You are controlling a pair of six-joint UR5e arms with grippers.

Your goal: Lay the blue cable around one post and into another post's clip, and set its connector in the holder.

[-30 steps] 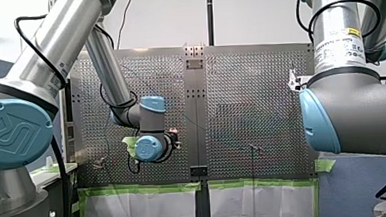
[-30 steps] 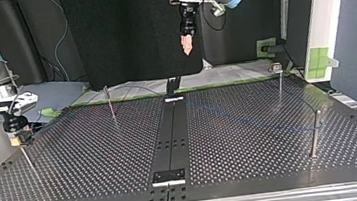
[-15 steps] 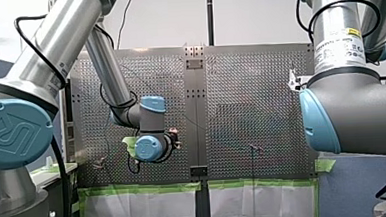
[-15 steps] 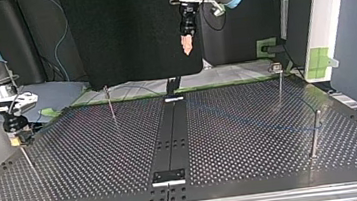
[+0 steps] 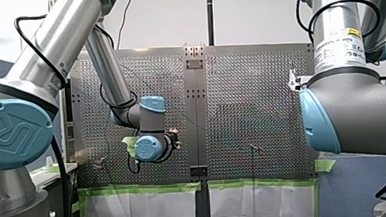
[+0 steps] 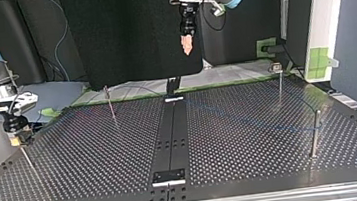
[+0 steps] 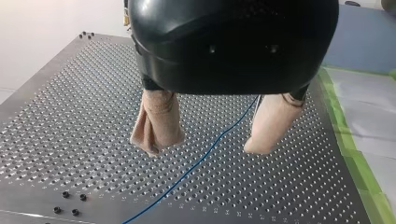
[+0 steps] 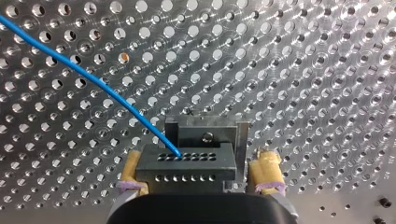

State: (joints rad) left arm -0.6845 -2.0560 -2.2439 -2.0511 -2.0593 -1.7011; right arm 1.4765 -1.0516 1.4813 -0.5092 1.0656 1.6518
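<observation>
Connector (image 8: pixel 187 161), black, blue-cabled, sits in holder between right end effector's open fingers; left end effector (image 7: pixel 204 145) released.

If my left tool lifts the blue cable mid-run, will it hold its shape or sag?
Likely floppy: the blue cable is thin and lies in a loose curve on the plate. Probably very light. Its end enters the connector, so a lift could tug there.

Green tape (image 5: pixel 145 189) is edging the perforated table (image 5: pixel 260 100), a black strip (image 6: pixel 170 136) is running down its middle, and a black screen (image 6: pixel 124 31) is standing behind.
</observation>
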